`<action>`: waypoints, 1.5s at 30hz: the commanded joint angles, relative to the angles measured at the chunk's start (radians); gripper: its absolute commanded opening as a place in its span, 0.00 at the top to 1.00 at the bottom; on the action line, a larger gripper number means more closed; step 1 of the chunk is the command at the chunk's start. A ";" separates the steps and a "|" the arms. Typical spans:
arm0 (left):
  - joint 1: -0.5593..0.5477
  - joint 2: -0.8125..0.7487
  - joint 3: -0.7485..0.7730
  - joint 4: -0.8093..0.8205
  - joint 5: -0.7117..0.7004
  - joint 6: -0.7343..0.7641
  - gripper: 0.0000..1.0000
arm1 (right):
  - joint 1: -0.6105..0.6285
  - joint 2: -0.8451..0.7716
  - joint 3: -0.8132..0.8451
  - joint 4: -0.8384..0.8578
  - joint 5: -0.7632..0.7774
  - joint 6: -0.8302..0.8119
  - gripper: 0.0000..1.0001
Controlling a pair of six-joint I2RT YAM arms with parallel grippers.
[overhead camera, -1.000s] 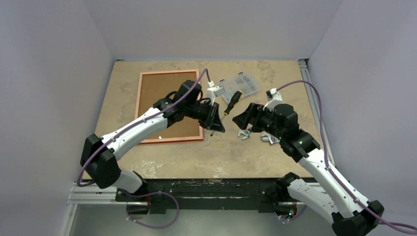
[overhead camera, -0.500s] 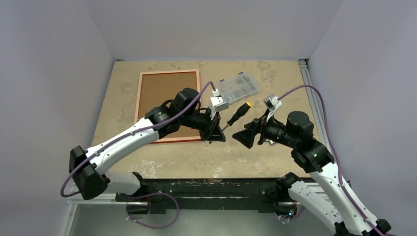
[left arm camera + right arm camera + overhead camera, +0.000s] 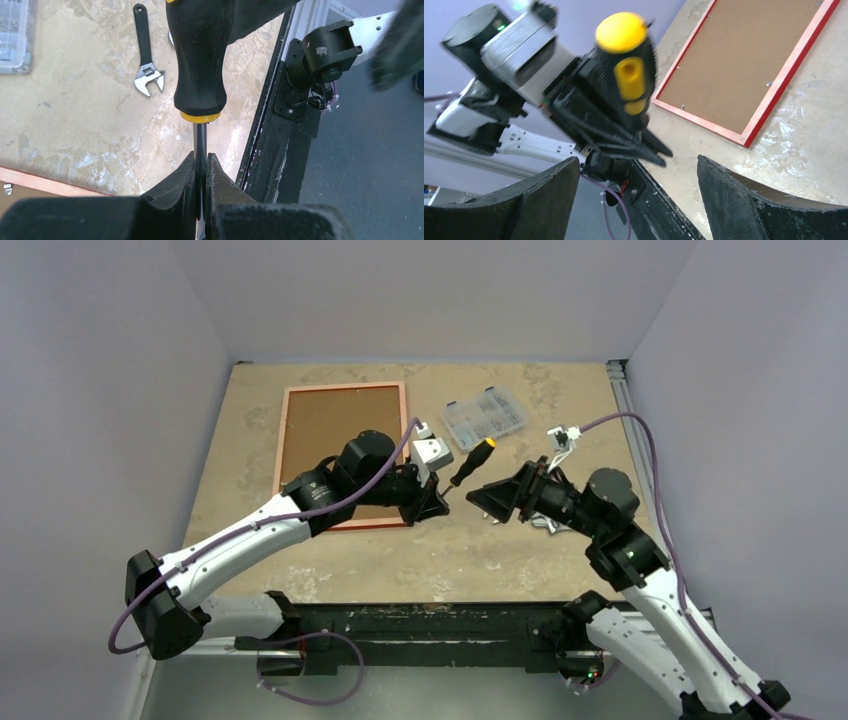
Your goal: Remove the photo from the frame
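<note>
Your left arm has swung its elbow out away from its base over the last second, and your right wrist has turned to face the tool. Your left gripper is pressed together on the bare metal shaft of a black screwdriver, just below the yellow collar. The yellow-capped handle sticks out past its fingertips.

Your right gripper is spread wide. Its two black fingers stand apart still short of the handle's butt end without touching it, so the two grippers face each other with the tool between them.

You find the frame just behind your left gripper, flat on the table and face down. The photo sits inside it with its brown board back up, and the left wrist hangs over the near right corner.

Beyond the screwdriver's handle sits a clear parts box. An adjustable wrench lies on the table beside your right gripper.
</note>
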 commanded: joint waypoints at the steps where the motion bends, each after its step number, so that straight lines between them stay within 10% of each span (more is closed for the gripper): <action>1: -0.011 -0.021 0.008 0.092 0.042 0.026 1.00 | 0.000 0.082 0.098 0.013 0.008 -0.031 0.15; 18: -0.050 0.005 0.029 0.083 0.233 0.039 1.00 | -0.005 0.146 0.159 0.117 -0.245 -0.193 0.44; 29: -0.059 -0.021 0.013 0.092 0.038 0.038 1.00 | 0.010 0.170 0.175 0.004 -0.003 -0.084 0.39; 41: -0.059 -0.017 0.011 0.100 0.098 0.034 1.00 | 0.018 0.229 0.151 0.123 -0.139 -0.122 1.00; 45: -0.053 0.000 0.060 0.023 0.055 -0.008 0.98 | 0.023 0.238 0.179 -0.005 0.021 -0.147 1.00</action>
